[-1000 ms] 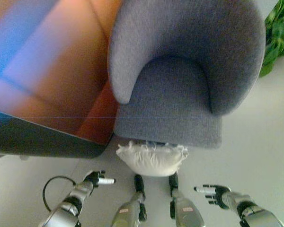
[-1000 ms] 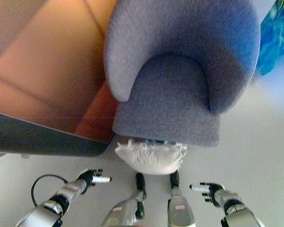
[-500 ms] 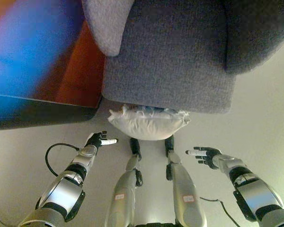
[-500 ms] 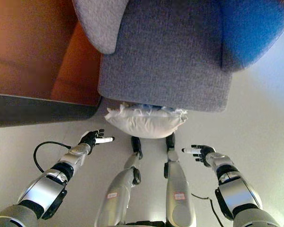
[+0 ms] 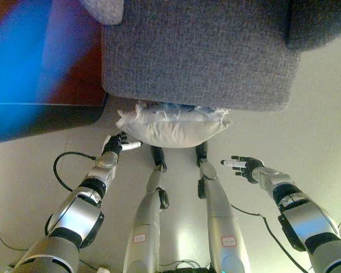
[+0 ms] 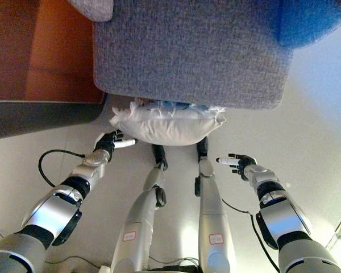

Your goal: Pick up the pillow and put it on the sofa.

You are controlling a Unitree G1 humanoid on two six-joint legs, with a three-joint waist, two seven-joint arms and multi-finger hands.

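Observation:
A white pillow (image 5: 171, 125) lies on the floor against the front of the grey sofa (image 5: 199, 51); it also shows in the right eye view (image 6: 165, 126). My left hand (image 5: 115, 144) is open, its fingers straight, right at the pillow's left end. My right hand (image 5: 242, 166) is open, a little to the right of and below the pillow's right end, apart from it. Both hands hold nothing.
A dark-edged, reddish-brown table (image 6: 40, 85) stands to the left of the sofa. Pale floor (image 5: 324, 136) lies to the right and around my arms.
The camera has tilted further down, so the sofa and pillow sit higher in view. Both hands have come closer to the pillow; the left one now reaches its left end.

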